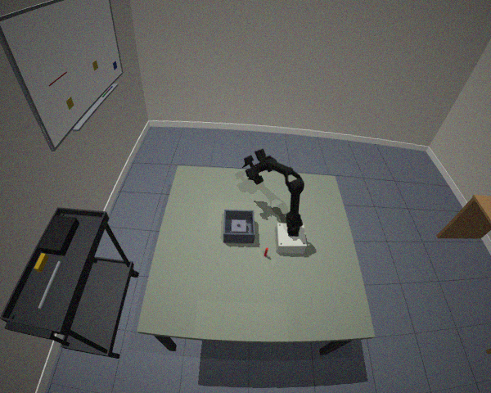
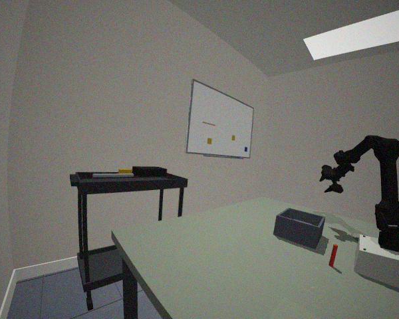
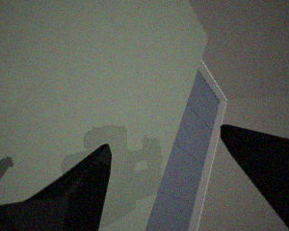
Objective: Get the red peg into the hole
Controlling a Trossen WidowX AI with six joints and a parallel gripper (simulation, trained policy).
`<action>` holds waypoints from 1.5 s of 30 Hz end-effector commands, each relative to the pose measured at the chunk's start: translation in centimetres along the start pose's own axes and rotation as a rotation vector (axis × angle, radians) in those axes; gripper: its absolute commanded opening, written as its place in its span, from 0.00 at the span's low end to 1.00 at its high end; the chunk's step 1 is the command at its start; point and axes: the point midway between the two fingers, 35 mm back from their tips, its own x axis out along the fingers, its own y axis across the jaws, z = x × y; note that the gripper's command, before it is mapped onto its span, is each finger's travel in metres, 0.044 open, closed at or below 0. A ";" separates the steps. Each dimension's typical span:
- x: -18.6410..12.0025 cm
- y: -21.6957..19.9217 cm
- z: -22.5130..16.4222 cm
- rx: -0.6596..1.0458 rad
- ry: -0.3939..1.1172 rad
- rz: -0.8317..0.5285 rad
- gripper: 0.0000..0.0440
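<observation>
Red cylindrical peg [image 1: 266, 252] [image 2: 333, 255] (slim, upright).

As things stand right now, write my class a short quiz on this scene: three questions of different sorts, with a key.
1. True or false: the red peg stands on the table, outside the open box.
2. Multiple choice: how is the gripper?
A. Shut on the peg
B. Open, nothing between its fingers
C. Shut, holding nothing
3. Fill in the missing word: on the cart, the small block beside the black box is coloured ____.

Key: 1 true; 2 B; 3 yellow.
</observation>
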 end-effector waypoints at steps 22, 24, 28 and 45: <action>-1.7 6.6 15.1 0.624 0.060 0.353 1.00; -2.2 7.5 16.5 0.679 0.086 0.385 1.00; -3.4 9.6 19.1 0.784 0.147 0.444 1.00; -10.8 19.9 26.3 1.150 0.553 0.566 1.00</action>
